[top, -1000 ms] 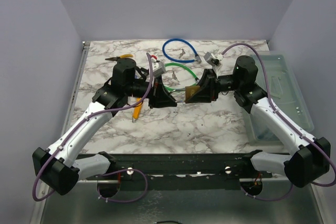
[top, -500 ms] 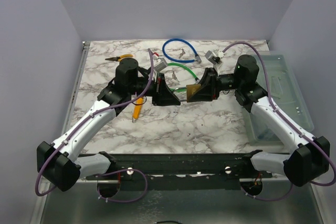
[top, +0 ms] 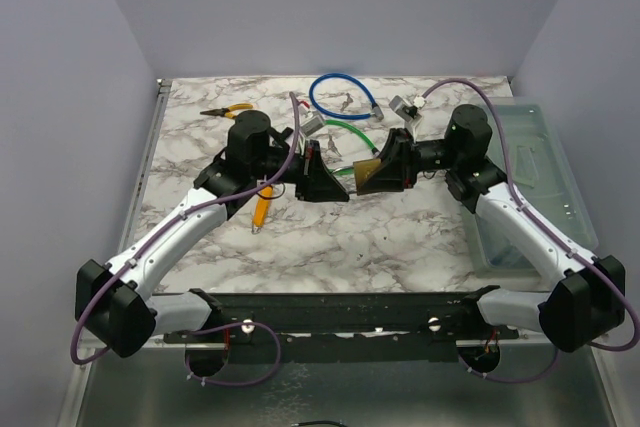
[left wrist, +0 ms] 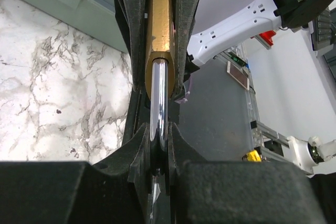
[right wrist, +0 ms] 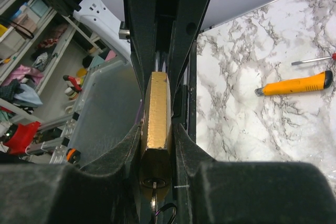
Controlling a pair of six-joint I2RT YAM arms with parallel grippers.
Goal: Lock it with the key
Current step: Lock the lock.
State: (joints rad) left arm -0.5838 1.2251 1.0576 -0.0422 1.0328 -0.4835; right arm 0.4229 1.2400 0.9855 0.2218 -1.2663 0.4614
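A brass padlock (top: 366, 175) hangs in the air between my two grippers, above the table's middle. My right gripper (top: 385, 171) is shut on its brass body (right wrist: 157, 114). A key (right wrist: 155, 192) sits in the keyhole at the body's near end, between the right fingers. My left gripper (top: 328, 181) is shut on the chrome shackle (left wrist: 159, 98), and the brass body (left wrist: 160, 19) shows beyond it, clamped by the right gripper's fingers. The left gripper's fingers (right wrist: 142, 30) show past the padlock in the right wrist view.
An orange utility knife lies under the left arm and shows in the right wrist view (right wrist: 294, 85). Yellow pliers (top: 228, 111), a blue cable loop (top: 340, 97), a green cable (top: 352, 132) and small grey locks (top: 405, 107) lie at the back. A clear bin (top: 540, 162) stands at the right.
The left arm has shifted right and a little toward the back, closing on the padlock. The right gripper and padlock have stayed still. Both grips are unchanged.
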